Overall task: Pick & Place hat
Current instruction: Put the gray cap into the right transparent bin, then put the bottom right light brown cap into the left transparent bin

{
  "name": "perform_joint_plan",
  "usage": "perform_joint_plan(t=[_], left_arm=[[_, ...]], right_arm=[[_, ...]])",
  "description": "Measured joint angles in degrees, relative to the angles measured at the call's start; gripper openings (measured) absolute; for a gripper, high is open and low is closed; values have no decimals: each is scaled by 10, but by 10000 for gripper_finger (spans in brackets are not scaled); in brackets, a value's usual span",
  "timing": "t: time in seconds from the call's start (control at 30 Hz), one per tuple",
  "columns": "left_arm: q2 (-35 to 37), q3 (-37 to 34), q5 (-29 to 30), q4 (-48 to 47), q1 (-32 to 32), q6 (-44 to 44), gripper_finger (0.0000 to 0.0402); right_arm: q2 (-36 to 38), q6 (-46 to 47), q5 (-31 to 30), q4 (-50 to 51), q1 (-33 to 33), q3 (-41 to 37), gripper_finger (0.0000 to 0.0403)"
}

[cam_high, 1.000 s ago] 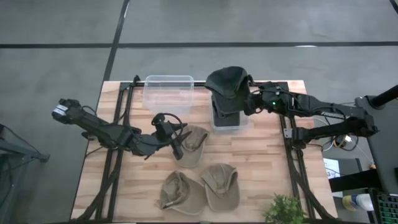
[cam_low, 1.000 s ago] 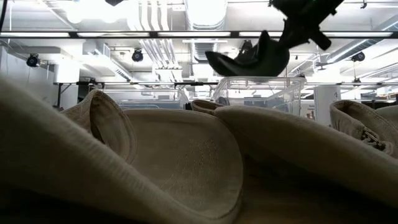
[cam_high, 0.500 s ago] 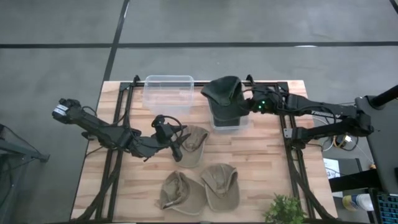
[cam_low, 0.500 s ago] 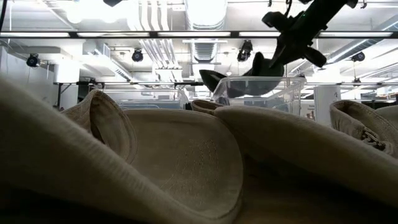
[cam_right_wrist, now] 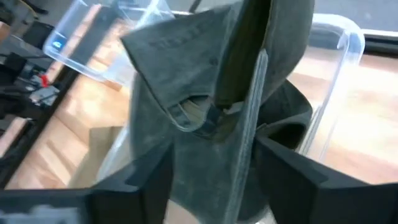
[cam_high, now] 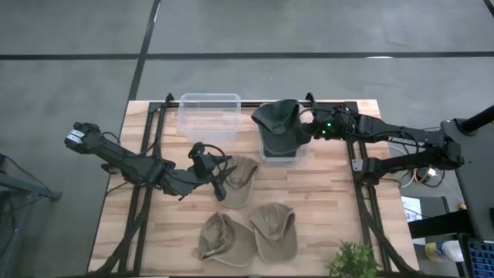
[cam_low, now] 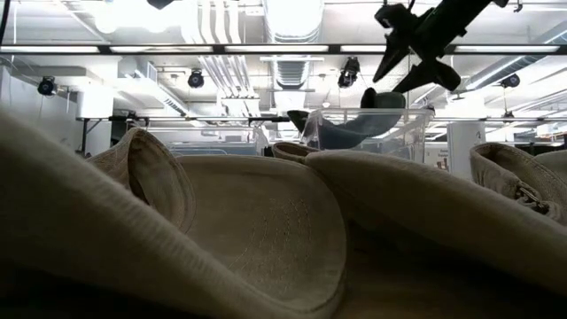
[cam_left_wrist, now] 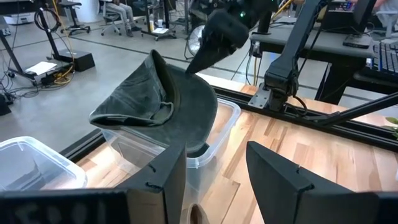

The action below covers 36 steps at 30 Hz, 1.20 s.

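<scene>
Two clear bins at desk far edge; dark hat now lower than half a second ago, sagging into right-hand bin, brim over rim. Right tool spread wide just above hat, gripping nothing, in low view lifted clear. Left tool unchanged, parted, beside tan hat. Two more tan hats near front.

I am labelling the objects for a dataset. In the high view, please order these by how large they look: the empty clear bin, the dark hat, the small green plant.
1. Empty clear bin, largest.
2. Dark hat, close behind it, draped over the second bin.
3. Green plant, smallest, though the picture's edge cuts it off.
</scene>
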<state>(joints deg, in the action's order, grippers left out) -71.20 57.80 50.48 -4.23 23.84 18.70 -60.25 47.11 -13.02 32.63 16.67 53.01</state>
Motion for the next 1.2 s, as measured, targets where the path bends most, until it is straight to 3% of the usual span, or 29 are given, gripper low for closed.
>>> perform_joint_plan(t=[0.27, 0.63, 0.9, 1.2], left_arm=[[0, 0, 0, -6, 0, 5, 160], [0, 0, 0, -6, 0, 8, 160], [0, 0, 0, -8, 0, 15, 160], [0, 0, 0, -9, 0, 22, 160]], right_arm=[[50, -8, 34, 0, -2, 13, 307], [103, -27, 74, 2, -58, 22, 325], [88, 26, 137, 5, -170, 21, 325], [20, 136, 109, 36, -335, 21, 325]])
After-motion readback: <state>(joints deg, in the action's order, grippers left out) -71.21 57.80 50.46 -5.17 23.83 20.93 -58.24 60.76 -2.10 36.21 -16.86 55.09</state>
